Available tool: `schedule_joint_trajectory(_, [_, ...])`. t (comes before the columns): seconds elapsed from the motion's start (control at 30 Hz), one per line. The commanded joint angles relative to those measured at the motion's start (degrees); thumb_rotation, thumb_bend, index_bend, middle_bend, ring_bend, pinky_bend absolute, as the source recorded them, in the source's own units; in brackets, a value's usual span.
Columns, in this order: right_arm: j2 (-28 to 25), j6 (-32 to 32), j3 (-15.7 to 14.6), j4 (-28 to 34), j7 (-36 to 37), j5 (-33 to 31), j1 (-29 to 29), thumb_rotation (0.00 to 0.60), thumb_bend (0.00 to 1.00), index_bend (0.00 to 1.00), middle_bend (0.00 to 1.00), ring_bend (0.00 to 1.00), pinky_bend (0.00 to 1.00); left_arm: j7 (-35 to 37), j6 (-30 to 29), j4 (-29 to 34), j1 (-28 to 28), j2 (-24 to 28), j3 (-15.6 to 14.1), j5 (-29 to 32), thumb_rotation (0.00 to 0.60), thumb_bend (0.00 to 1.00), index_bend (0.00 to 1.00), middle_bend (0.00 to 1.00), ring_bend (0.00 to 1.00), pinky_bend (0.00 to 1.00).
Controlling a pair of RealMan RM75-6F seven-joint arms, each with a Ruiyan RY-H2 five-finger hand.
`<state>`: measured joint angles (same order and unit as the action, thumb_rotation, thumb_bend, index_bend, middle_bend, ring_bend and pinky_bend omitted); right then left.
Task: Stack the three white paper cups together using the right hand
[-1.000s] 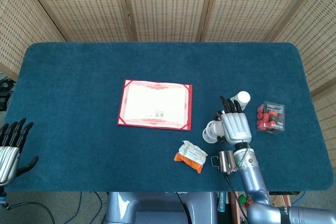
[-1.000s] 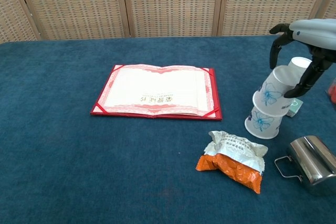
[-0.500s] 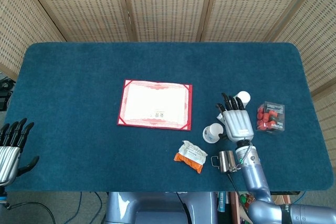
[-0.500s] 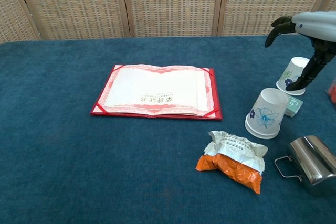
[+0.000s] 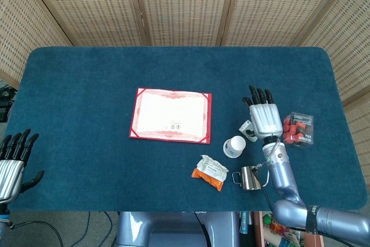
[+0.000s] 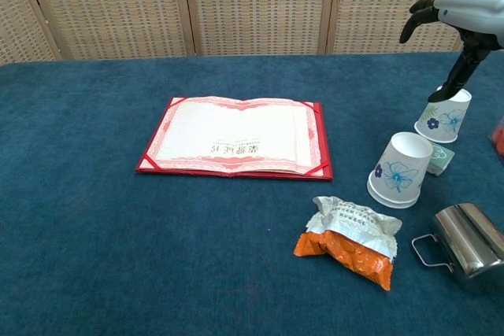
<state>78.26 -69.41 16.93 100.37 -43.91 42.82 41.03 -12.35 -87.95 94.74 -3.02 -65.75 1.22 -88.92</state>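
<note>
Nearest me, at the front edge of the blue desk (image 6: 94, 218), a steel mug (image 6: 466, 240) lies on its side with its wire handle toward the middle, and just beside it, further left in the chest view, sits a crumpled orange-and-silver snack packet (image 6: 350, 238). My left hand (image 5: 14, 157) shows only in the head view, off the desk's left front corner, fingers spread and holding nothing. Next back I see one white paper cup (image 6: 400, 169) standing upside down, blue flower print on its wall, with a small pale green box (image 6: 441, 160) touching or just behind it; I cannot tell which. A little further back and to the right stands a second white paper cup (image 6: 444, 116), also upside down with the same print. I can find only these two cups apart; whether a third sits nested in one of them I cannot tell. My right hand (image 5: 265, 116) hovers above that farther cup, palm down, fingers stretched out and apart, gripping nothing; in the chest view a dark fingertip (image 6: 438, 95) reaches down to about the cup's top, though I cannot say it touches. At the right of it a clear box of red pieces (image 5: 298, 128) rests on the desk. Well apart to the left, an open red-bordered certificate folder (image 6: 236, 136) lies flat, and behind the desk runs a woven screen (image 6: 252, 1).
</note>
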Motion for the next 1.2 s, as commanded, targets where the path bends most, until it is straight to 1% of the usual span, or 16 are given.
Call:
schedule_joint_trajectory(0.03, [1.45,5.48,0.82,-9.87,1.37,-3.81,2.71,0.600,0.11,0.27,0.00,0.00,0.00,-0.29,0.75,-0.44,-0.28,-0.33,0.32,1.02,0.600,0.26,0.00,0.00,0.00,0.00])
schedule_joint_trajectory(0.17, [2.73,9.67,1.24,-16.89,3.33,-6.19,4.20,0.600,0.11,0.27,0.00,0.00,0.00,-0.89,1.18,-0.86,-0.51,-0.79,0.77,2.08,0.600,0.26,0.00,0.00,0.00,0.00])
schedule_joint_trajectory(0.33, [4.34,13.74,0.61,-24.31,5.00,-7.69,5.42,0.600,0.11,0.27,0.00,0.00,0.00,-1.69,1.63,-1.18,-0.83,-1.31,0.91,2.51,0.600,0.26,0.00,0.00,0.00,0.00])
schedule_joint_trajectory(0.47, [5.24,15.66,0.26,-28.23,5.62,-8.64,6.03,0.600,0.11,0.27,0.00,0.00,0.00,-2.13,1.65,-1.38,-0.98,-1.66,1.01,2.57,0.600,0.26,0.00,0.00,0.00,0.00])
schedule_joint_trajectory(0.67, [5.85,16.37,-0.34,-30.52,6.28,-9.18,6.29,0.600,0.11,0.27,0.00,0.00,0.00,-1.89,2.66,-1.78,-1.42,-1.97,1.00,3.17,0.600,0.26,0.00,0.00,0.00,0.00])
schedule_joint_trajectory(0.87, [6.42,16.98,-0.97,-32.10,6.17,-9.56,6.52,0.600,0.11,0.30,0.00,0.00,0.00,-1.87,3.03,-1.85,-1.64,-2.06,0.83,3.10,0.600,0.26,0.00,0.00,0.00,0.00])
schedule_joint_trajectory(1.2, [8.13,19.75,-2.42,-37.56,7.31,-9.86,6.40,0.600,0.11,0.31,0.01,0.00,0.00,-2.29,2.97,-1.48,-1.75,-2.10,0.47,2.68,0.600,0.26,0.00,0.00,0.00,0.00])
